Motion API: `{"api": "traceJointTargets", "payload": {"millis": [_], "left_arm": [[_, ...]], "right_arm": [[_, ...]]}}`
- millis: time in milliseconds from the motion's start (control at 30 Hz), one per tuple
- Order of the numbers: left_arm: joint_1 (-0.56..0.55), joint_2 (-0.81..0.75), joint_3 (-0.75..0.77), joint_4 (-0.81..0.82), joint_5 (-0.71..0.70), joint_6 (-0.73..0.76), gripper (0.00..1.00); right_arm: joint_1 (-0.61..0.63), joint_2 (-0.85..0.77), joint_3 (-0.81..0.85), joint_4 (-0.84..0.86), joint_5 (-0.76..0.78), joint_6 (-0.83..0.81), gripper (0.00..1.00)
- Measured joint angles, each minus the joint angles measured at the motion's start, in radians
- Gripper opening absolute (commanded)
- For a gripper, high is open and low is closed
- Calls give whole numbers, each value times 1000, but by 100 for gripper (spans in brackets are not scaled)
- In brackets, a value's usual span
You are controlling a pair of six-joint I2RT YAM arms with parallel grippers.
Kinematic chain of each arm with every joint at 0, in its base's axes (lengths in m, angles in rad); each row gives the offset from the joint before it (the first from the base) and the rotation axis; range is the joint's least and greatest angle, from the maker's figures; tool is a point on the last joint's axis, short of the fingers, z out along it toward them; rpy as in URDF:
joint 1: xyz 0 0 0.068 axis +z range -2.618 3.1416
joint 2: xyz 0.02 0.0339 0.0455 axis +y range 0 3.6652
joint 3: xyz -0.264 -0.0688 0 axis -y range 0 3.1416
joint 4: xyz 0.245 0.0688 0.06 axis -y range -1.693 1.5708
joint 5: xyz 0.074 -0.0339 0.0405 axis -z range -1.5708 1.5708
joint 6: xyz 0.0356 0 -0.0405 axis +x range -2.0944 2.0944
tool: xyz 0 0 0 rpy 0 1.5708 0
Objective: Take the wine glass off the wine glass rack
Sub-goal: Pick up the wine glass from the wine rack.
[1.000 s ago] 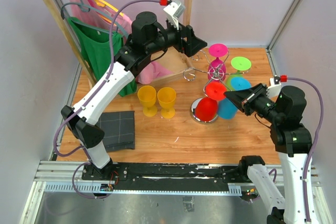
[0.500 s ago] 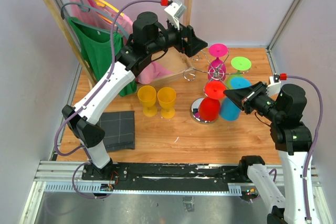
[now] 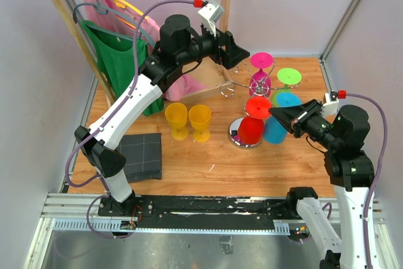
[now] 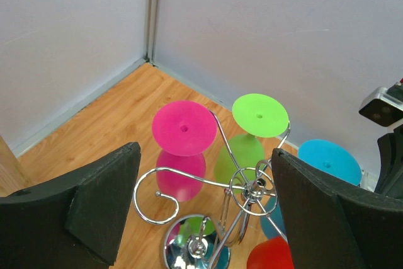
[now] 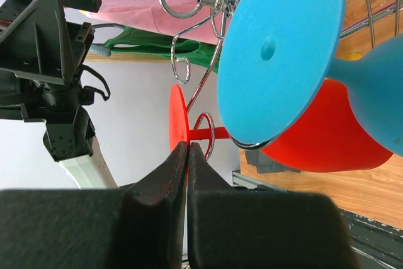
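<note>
left hand (image 3: 239,53) is held apart above rack (image 4: 250,187) | right hand (image 5: 187,145) is closed on rim of red glass (image 3: 250,130) foot | red glass is hung foot-up on rack, near side

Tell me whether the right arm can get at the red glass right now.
Yes. The right gripper already has its jaws shut on the foot of the red glass. But the blue glass hangs close alongside, so room is tight.

Bright, even light from overhead leaves soft shadows on my table (image 3: 208,162), glints on the rack (image 4: 254,188), and my right hand (image 5: 187,146) slightly blurred up close.
</note>
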Motion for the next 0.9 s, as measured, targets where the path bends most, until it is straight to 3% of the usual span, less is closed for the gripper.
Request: {"api": "traceJointTargets", "payload": {"millis": [900], "left_arm": [[-2,0,0,0,0,0,89]], "right_arm": [[23,29,-22,29,-25,25,1]]}}
